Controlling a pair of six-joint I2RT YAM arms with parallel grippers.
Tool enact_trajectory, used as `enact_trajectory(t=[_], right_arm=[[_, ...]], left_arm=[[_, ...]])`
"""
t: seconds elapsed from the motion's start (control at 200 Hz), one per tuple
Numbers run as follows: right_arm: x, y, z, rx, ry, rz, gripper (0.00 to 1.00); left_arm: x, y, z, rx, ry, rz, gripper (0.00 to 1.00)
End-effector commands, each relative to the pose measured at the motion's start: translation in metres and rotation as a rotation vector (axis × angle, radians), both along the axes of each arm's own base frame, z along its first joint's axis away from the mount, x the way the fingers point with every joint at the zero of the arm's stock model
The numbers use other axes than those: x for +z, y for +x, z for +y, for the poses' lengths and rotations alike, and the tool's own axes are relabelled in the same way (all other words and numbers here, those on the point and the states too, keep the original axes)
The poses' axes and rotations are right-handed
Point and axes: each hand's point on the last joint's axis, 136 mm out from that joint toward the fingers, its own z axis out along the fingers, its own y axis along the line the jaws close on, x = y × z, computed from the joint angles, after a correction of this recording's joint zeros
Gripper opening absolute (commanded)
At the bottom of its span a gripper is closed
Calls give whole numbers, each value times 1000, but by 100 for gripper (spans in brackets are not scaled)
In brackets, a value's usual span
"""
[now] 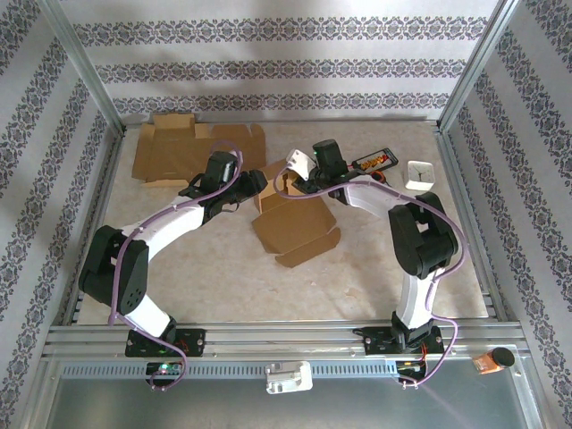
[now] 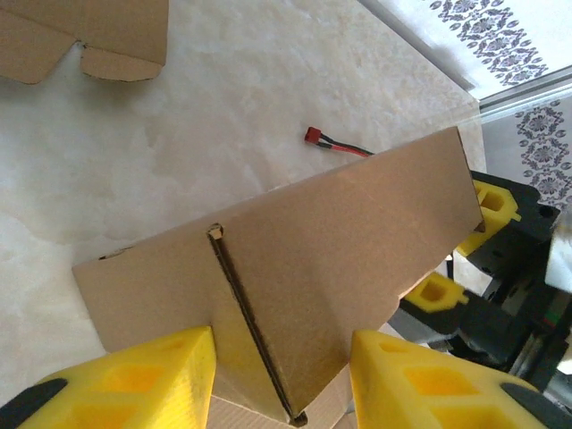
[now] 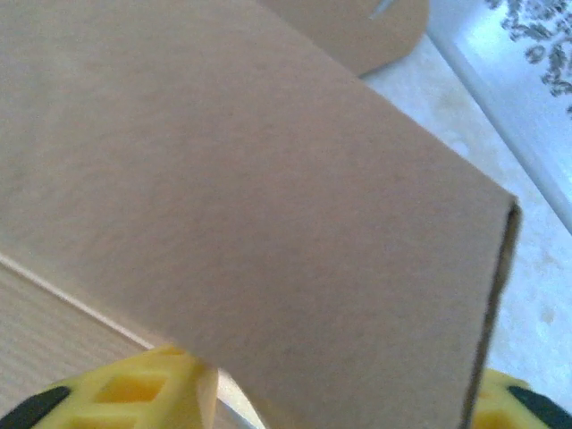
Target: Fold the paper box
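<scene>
We find the left gripper (image 2: pixel 281 366) open astride a folded wall of the cardboard box (image 2: pixel 340 241). The right gripper (image 3: pixel 344 393) stands spread apart astride another panel.

The near beige tabletop (image 1: pixel 268 290) lies open, a half-folded brown cardboard box (image 1: pixel 299 223) fills the middle and a flat brown cardboard sheet (image 1: pixel 174 150) the far left.
</scene>
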Motion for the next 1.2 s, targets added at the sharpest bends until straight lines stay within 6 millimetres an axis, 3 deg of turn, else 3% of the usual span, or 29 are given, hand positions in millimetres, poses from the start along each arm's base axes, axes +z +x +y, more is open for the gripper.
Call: enact_trajectory(t=[0.0, 0.08, 0.22, 0.3, 0.425, 0.525, 0.665, 0.799, 1.069, 1.199], right_arm=[[-26, -13, 15, -27, -58, 69, 33], [-27, -15, 19, -30, -61, 83, 26], [-22, -26, 26, -7, -36, 99, 18], [-11, -35, 31, 3, -13, 113, 11], [18, -67, 40, 9, 81, 224, 11], [34, -96, 43, -38, 221, 369, 11], [9, -111, 40, -135, 217, 382, 8], [-12, -117, 54, -122, 166, 346, 8], [-34, -126, 65, -111, 177, 367, 12], [-38, -128, 67, -118, 210, 365, 19]], left_arm=[[24, -2, -6, -38, -38, -52, 47], [40, -6, 0, -30, -29, -101, 57], [72, -18, 29, 49, 34, -204, 70], [87, -30, 47, 89, 82, -244, 73], [101, -60, 74, 112, 195, -262, 75], [87, -85, 92, 68, 346, -217, 76], [60, -111, 89, -64, 394, -121, 78], [32, -111, 76, -88, 317, -18, 79], [-5, -101, 59, -121, 180, 87, 80], [-21, -103, 52, -155, 142, 123, 74]])
